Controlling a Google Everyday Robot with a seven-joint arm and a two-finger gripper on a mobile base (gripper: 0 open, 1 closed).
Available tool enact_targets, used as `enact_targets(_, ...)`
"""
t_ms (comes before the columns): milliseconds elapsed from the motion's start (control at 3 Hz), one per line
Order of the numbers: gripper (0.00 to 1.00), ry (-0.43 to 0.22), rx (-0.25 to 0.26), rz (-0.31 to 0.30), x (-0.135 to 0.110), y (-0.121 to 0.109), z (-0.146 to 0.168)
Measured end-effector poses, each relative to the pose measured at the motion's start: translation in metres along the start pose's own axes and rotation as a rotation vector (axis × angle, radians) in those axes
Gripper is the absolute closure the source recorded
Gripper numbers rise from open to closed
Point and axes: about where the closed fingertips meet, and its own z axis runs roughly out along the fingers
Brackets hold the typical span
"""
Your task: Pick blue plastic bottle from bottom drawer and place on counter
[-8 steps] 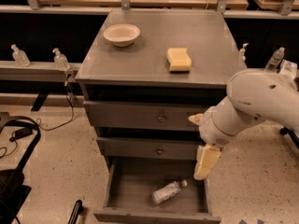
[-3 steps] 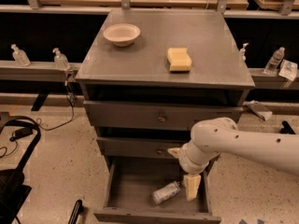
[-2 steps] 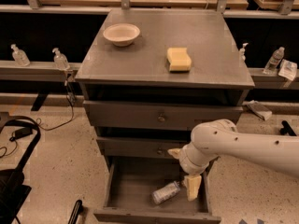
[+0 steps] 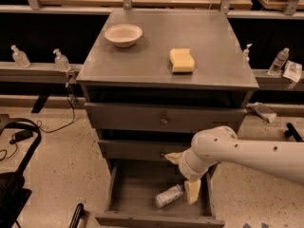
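Observation:
The blue plastic bottle [image 4: 168,195] lies on its side on the floor of the open bottom drawer [image 4: 128,194], toward its right front. My gripper [image 4: 191,192] hangs down inside the drawer from the white arm that comes in from the right. It is just to the right of the bottle, with a cream fingertip [image 4: 192,191] close beside the bottle's end. The counter [image 4: 156,37] is the grey top of the cabinet, above the two closed upper drawers.
A white bowl [image 4: 123,34] and a yellow sponge [image 4: 182,60] sit on the counter. Pump dispensers [image 4: 61,61] stand on a ledge at the left. A slim water bottle [image 4: 279,61] stands on the ledge at the right. A black chair base [image 4: 14,184] is on the floor at the left.
The arm has swung down and left from beside the cabinet into the bottom drawer. Over the last second it has shifted a little. The bottle lies where it was.

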Motion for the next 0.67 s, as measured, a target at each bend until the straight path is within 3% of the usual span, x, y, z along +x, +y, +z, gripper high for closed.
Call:
enact_targets(333, 0.0, -0.044, 0.056, -0.158, -0.013, -0.015, 0.057)
enact_targets(667, 0.0, -0.113, 0.062, -0.178, -0.026, -0.035, 0.127)
